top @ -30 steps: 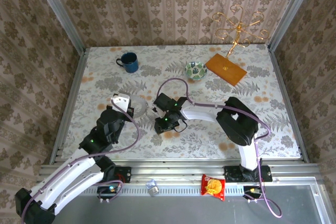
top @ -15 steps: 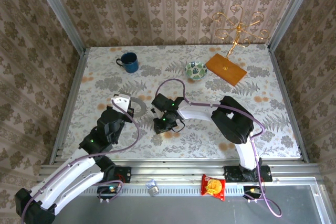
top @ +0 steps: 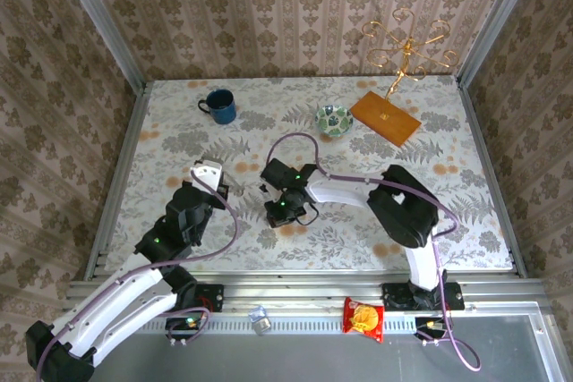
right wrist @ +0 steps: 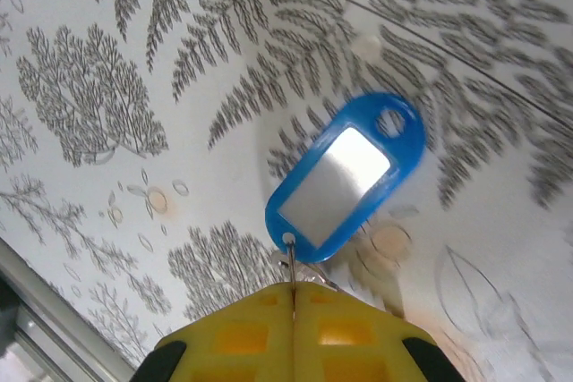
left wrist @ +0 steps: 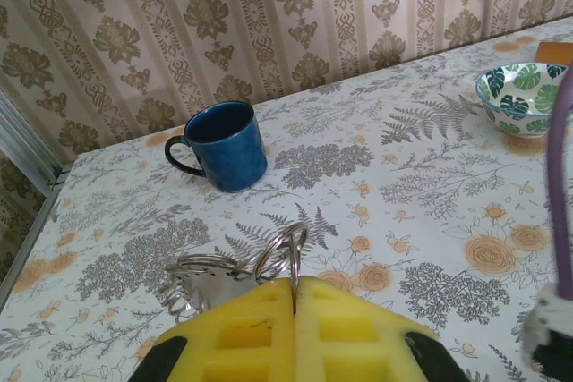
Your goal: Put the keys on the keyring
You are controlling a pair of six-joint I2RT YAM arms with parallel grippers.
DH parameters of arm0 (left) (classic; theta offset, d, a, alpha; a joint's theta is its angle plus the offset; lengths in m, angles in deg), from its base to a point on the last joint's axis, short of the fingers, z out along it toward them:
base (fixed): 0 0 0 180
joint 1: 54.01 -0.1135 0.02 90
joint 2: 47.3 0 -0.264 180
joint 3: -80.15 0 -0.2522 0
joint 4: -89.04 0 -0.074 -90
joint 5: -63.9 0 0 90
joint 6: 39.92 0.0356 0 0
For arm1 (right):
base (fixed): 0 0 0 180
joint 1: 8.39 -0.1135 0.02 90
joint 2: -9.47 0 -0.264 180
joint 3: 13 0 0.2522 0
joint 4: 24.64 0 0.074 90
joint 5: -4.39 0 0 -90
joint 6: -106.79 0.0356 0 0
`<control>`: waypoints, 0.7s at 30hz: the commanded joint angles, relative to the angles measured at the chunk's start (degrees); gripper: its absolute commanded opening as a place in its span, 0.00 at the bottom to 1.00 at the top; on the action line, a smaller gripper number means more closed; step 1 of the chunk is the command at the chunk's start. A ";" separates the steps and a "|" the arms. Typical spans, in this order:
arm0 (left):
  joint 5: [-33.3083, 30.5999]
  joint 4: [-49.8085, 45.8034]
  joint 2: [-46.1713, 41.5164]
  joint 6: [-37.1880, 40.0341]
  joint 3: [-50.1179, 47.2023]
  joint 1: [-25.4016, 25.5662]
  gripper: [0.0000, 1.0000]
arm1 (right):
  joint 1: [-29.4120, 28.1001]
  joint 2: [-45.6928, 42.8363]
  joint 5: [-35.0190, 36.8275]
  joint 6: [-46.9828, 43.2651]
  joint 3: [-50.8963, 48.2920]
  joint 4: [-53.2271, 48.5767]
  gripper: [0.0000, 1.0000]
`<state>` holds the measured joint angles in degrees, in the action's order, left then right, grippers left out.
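The left claw (left wrist: 295, 285) is pinched tight on the keyring (left wrist: 279, 250), its silvery wire loops standing up from the seam between the yellow pads. The blue mug (left wrist: 224, 145) sits on the tabletop (left wrist: 403, 185) beyond the claw, slightly left, and the green bowl (left wrist: 519, 96) is far to its right. The right claw (right wrist: 294, 291) is closed on the small wire loop of a blue key (right wrist: 345, 176), whose plastic head with a silvery panel lies just ahead of its pads.
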<state>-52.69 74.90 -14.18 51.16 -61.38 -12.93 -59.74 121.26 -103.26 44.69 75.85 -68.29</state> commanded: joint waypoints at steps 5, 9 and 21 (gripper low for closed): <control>7.40 2.45 0.63 3.51 0.26 -0.31 0.00 | 0.40 -18.55 10.95 -7.75 -14.86 -1.78 0.00; 15.88 4.85 2.74 6.26 -0.01 -0.14 0.00 | 0.48 -29.82 12.10 -9.43 -26.05 8.18 0.00; 40.80 7.13 12.08 10.76 1.65 2.34 0.00 | 0.59 -55.56 10.23 -27.18 -38.79 19.01 0.00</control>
<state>-20.87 78.50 -3.16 59.42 -61.35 -11.58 -59.42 68.10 -91.81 24.54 37.39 -51.99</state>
